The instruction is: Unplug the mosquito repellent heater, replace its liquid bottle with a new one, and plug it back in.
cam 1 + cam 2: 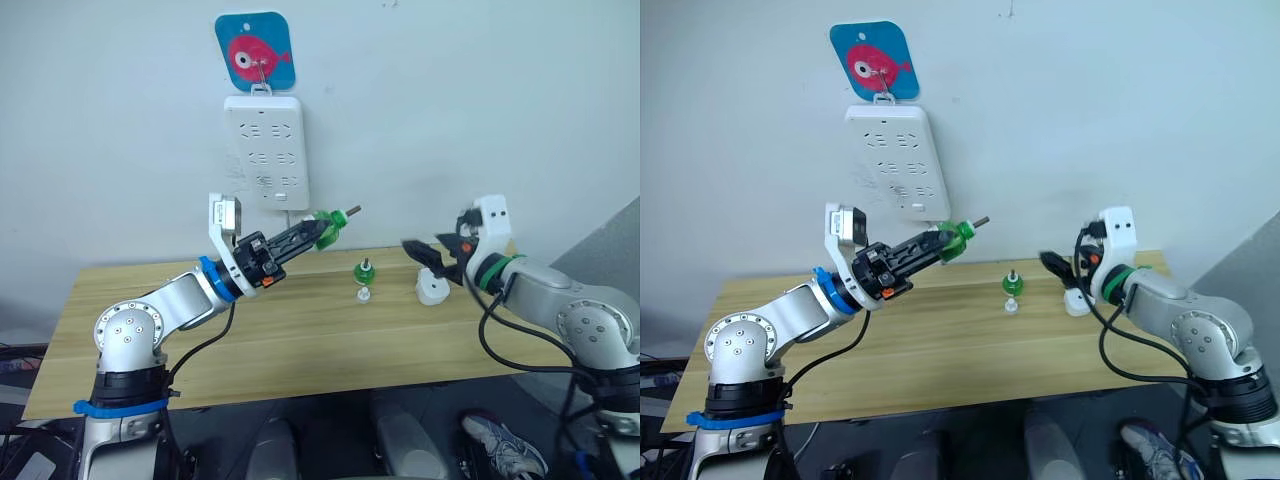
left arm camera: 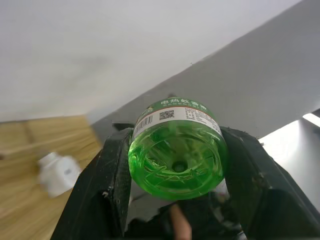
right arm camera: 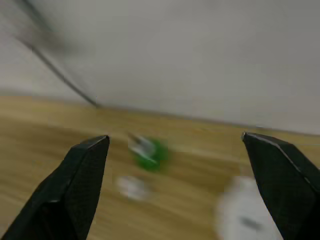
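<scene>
A green liquid bottle (image 1: 326, 228) hangs in the air over the back of the wooden table (image 1: 200, 340), wick pointing up and to the right, with my left gripper (image 1: 316, 233) shut on it. Its clear green base (image 2: 176, 162) sits between the black fingers (image 2: 107, 185). The white mosquito repellent heater (image 1: 432, 290) lies on the table at the right. My right gripper (image 1: 422, 256) hovers just above and left of it, open and holding nothing. A second green bottle (image 1: 366, 270) stands mid-table with a small white cap (image 1: 363, 294) in front of it.
A long white power strip (image 1: 266, 150) hangs on the wall behind the table, under a blue card with a red fish (image 1: 254, 50). Its cord runs down toward the table's back edge. The front half of the table is bare wood.
</scene>
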Controlling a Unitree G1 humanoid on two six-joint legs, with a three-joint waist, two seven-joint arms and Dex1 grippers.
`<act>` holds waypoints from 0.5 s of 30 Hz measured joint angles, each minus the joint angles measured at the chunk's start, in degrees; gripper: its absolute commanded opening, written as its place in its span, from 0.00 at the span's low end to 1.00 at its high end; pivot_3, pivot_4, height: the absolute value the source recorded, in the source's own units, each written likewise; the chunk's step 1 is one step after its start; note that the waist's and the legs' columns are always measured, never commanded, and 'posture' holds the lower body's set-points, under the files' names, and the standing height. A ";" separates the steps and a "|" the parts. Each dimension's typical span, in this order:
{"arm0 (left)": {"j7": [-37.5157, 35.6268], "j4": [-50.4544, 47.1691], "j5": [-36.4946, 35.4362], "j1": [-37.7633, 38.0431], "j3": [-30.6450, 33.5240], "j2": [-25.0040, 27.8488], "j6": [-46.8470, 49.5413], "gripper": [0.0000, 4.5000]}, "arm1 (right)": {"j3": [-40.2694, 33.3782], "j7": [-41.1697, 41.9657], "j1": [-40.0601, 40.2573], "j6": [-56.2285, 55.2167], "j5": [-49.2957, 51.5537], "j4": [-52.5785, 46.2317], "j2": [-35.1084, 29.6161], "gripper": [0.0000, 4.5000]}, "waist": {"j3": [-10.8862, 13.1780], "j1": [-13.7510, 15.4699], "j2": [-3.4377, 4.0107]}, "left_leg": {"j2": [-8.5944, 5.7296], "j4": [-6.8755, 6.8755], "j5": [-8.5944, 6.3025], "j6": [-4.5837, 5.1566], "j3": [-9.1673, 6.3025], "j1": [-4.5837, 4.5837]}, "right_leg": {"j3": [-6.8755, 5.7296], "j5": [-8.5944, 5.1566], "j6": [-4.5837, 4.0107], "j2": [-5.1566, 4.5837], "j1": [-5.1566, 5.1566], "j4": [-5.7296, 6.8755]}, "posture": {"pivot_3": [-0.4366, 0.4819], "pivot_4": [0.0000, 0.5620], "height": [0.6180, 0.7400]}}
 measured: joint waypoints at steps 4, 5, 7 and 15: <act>-3.01 -2.03 3.79 1.40 -0.29 0.51 -0.14 0.51 | 2.84 1.62 -3.49 8.36 -4.09 2.80 -0.07 1.00 | 0.01 0.00 0.00 | 0.02 -0.02 0.00 0.00 0.11 0.01 | 0.09 0.01 0.00 0.01 -0.01 -0.01 | 0.31 0.37 0.88; -3.61 -2.52 4.75 1.72 -0.30 0.53 -0.19 0.51 | 3.85 2.65 -4.75 9.70 -5.35 3.71 0.03 1.00 | 0.02 0.09 0.00 | 0.01 -0.01 0.00 0.00 0.11 0.01 | 0.09 0.01 0.00 0.00 -0.01 -0.02 | 0.31 0.38 0.88; -4.52 -2.90 6.60 2.16 -0.50 0.45 -0.61 0.51 | 5.38 4.37 -7.50 11.67 -8.95 7.24 0.69 1.00 | 0.03 0.38 0.00 | 0.00 0.00 0.00 0.01 0.10 -0.02 | 0.08 0.03 0.04 -0.01 -0.01 -0.07 | 0.32 0.38 0.88; -8.03 -5.50 11.97 4.32 -2.69 -0.09 -1.17 0.51 | 10.98 12.36 -18.43 15.85 -21.52 27.61 6.03 1.00 | 0.08 1.11 0.01 | 0.00 -0.09 -0.01 0.02 0.12 -0.03 | 0.08 0.04 0.04 -0.02 -0.03 -0.16 | 0.35 0.39 0.88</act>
